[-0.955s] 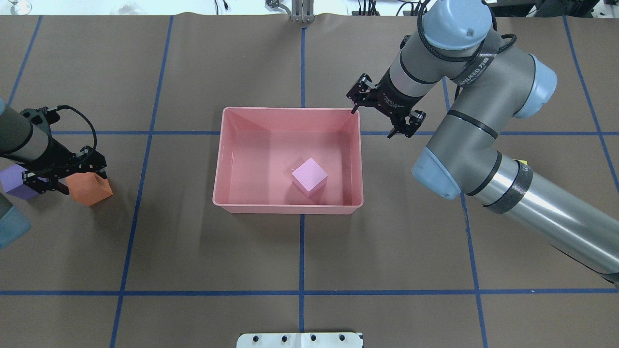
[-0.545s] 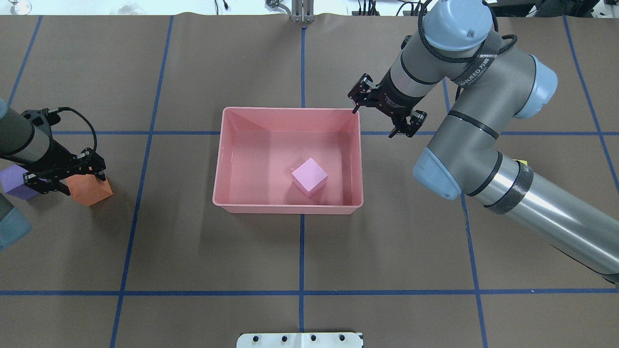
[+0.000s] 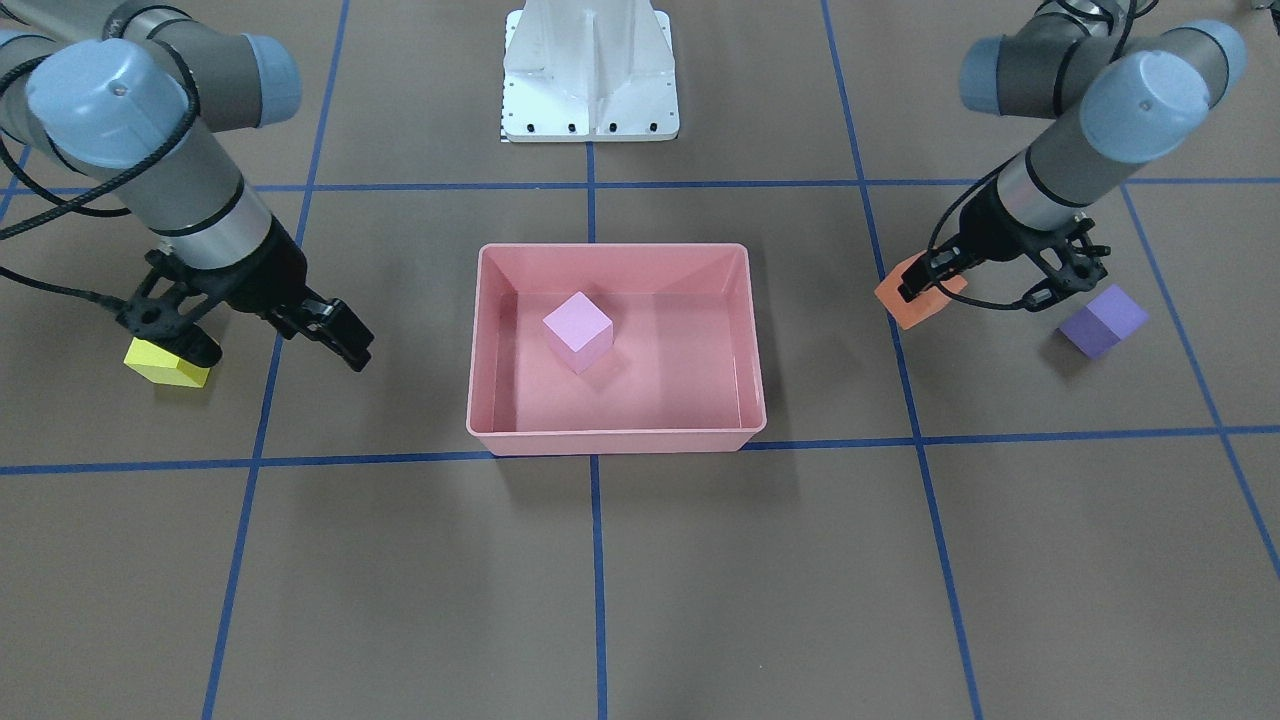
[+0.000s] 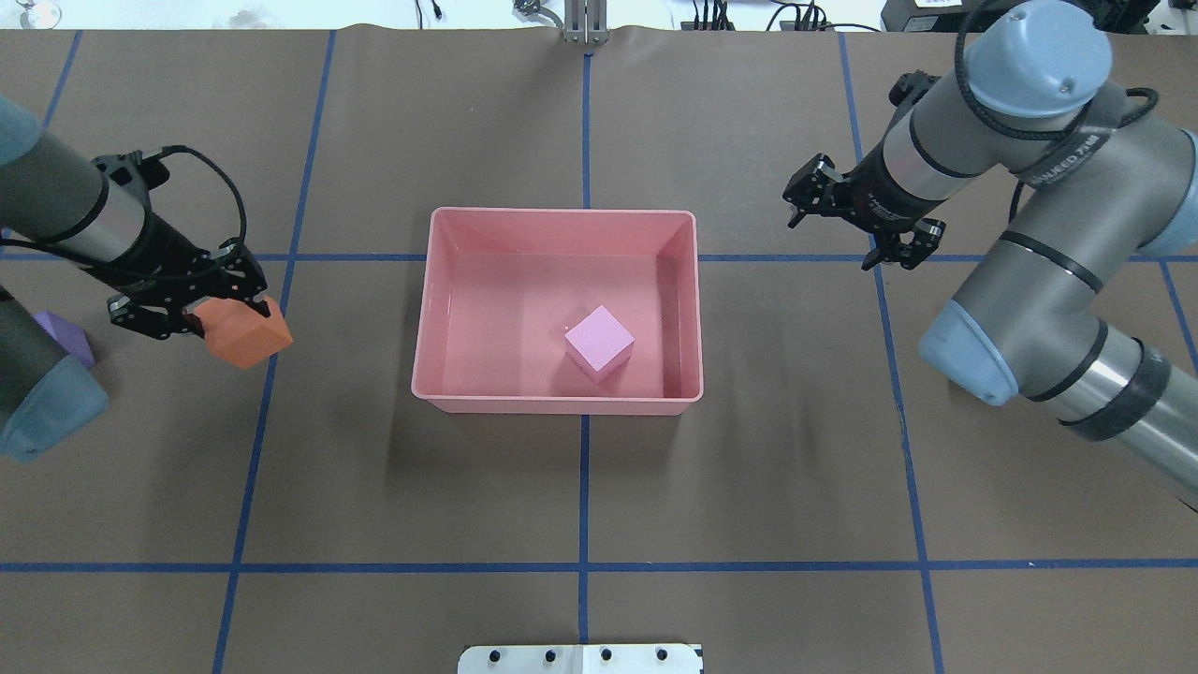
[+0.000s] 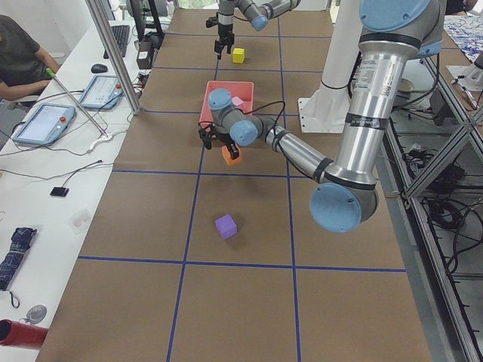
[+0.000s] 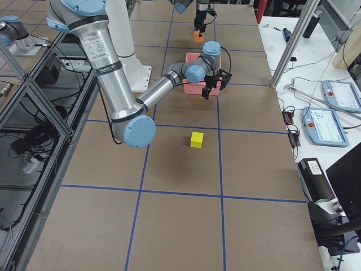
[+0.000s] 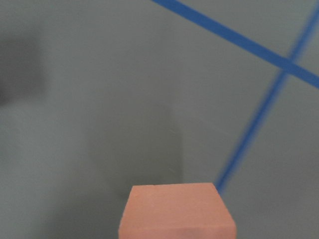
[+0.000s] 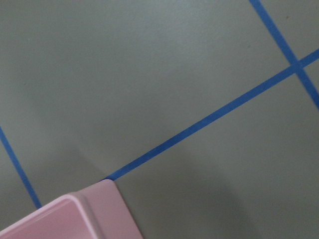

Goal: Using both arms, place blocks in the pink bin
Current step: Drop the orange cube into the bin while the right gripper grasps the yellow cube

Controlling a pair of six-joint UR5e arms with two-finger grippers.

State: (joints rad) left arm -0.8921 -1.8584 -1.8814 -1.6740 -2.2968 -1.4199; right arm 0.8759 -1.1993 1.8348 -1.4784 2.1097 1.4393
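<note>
The table has a brown cover (image 4: 749,487) with blue tape lines (image 4: 583,487) that make big squares. A white stand (image 3: 590,70) sits at its back edge. Beside the table is a long white desk (image 5: 45,173) with tablets (image 5: 43,123), wires and a silver pole (image 5: 113,53). A person (image 5: 19,56) in a dark top sits there.

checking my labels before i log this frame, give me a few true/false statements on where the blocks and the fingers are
The light pink block lies inside the pink bin. True.
The left gripper is shut on the purple block. False: it holds the orange block; the purple one sits on the table.
The right gripper has its fingers open with nothing between them. True.
The yellow block is in the bin. False: it sits on the table outside it.
</note>
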